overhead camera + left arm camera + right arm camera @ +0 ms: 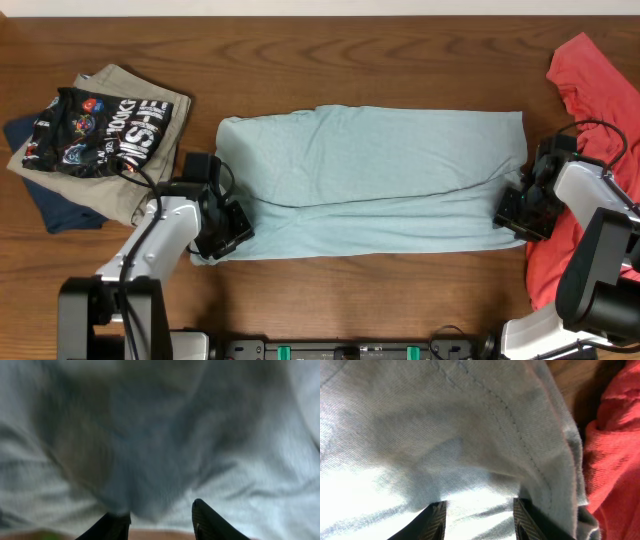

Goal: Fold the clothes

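A light blue shirt point(370, 180) lies spread flat across the middle of the table, with one fold line running along its length. My left gripper point(225, 235) is at the shirt's near left corner. In the left wrist view its fingers point(160, 517) are apart over the cloth point(150, 435), close to the hem, with a strip of table below. My right gripper point(520, 215) is at the shirt's near right edge. In the right wrist view its fingers point(480, 515) are apart, with the cloth point(420, 420) lying between and over them. Neither gripper is pinching anything.
A red garment point(600, 80) lies crumpled at the right edge, close beside my right arm, and shows in the right wrist view point(615, 450). A stack of folded clothes point(100, 140), khaki, navy and a black printed piece, sits at the far left. The table point(380, 300) is brown wood.
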Robot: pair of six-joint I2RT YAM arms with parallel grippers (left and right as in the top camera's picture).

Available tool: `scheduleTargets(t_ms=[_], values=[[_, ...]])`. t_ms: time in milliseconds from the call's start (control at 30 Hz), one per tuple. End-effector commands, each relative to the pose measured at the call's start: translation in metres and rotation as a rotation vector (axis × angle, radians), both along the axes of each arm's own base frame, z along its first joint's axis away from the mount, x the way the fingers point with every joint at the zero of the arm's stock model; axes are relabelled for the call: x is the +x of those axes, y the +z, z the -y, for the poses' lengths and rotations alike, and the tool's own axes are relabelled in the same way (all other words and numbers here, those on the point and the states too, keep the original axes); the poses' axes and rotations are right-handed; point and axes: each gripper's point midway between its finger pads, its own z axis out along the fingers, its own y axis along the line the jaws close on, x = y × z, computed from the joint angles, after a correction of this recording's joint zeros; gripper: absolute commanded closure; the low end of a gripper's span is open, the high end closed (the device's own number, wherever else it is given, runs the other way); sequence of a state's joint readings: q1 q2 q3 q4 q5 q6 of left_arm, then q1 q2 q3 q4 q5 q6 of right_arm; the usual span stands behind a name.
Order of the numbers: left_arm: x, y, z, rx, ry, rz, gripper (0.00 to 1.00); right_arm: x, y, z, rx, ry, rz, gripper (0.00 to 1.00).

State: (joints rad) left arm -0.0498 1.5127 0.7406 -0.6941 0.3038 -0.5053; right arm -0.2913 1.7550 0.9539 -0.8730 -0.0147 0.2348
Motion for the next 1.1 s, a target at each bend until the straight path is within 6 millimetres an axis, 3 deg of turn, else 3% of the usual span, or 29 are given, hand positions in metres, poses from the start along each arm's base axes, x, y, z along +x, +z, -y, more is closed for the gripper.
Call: scheduleTargets(t_ms=[0,133,333,467,567,600,700,800,900,1067], values=[[0.002,-0.006,-0.006,0.042,0.022,0.001,0.58,-0.006,-0.005,-0.002,-0.006,-0.005,-0.023,0.57],[0.009,-0.005,-0.003,0.024,0.021,0.029,0.59,-0.006,-0.005,-0.002,-0.006,-0.005,-0.023,0.57],[0.010,-0.003,0.005,-0.024,0.019,0.029,0.74,-0.006,-0.005,-0.002,-0.006,-0.005,-0.023,0.57],[0.009,-0.001,0.010,-0.055,0.018,0.028,0.75,-0.006,-0.005,-0.002,-0.006,-0.005,-0.023,0.57],[0.010,0.000,0.013,-0.076,0.017,0.030,0.93,-0.006,-0.005,-0.002,-0.006,-0.005,-0.023,0.57],[0.012,0.002,0.018,-0.107,0.007,0.040,0.94,-0.006,-0.005,-0.002,-0.006,-0.005,-0.023,0.57],[0.026,0.018,0.048,-0.296,-0.070,0.130,0.94,-0.006,-0.005,-0.002,-0.007,-0.005,-0.022,0.57],[0.049,0.047,0.080,-0.515,-0.137,0.272,0.94,-0.006,-0.005,-0.002,-0.007,-0.005,-0.022,0.57],[0.070,0.066,0.091,-0.602,-0.187,0.398,0.94,-0.006,-0.005,-0.002,-0.007,-0.005,-0.022,0.57],[0.080,0.071,0.092,-0.596,-0.204,0.458,0.92,-0.006,-0.005,-0.002,-0.007,-0.005,-0.022,0.57]])
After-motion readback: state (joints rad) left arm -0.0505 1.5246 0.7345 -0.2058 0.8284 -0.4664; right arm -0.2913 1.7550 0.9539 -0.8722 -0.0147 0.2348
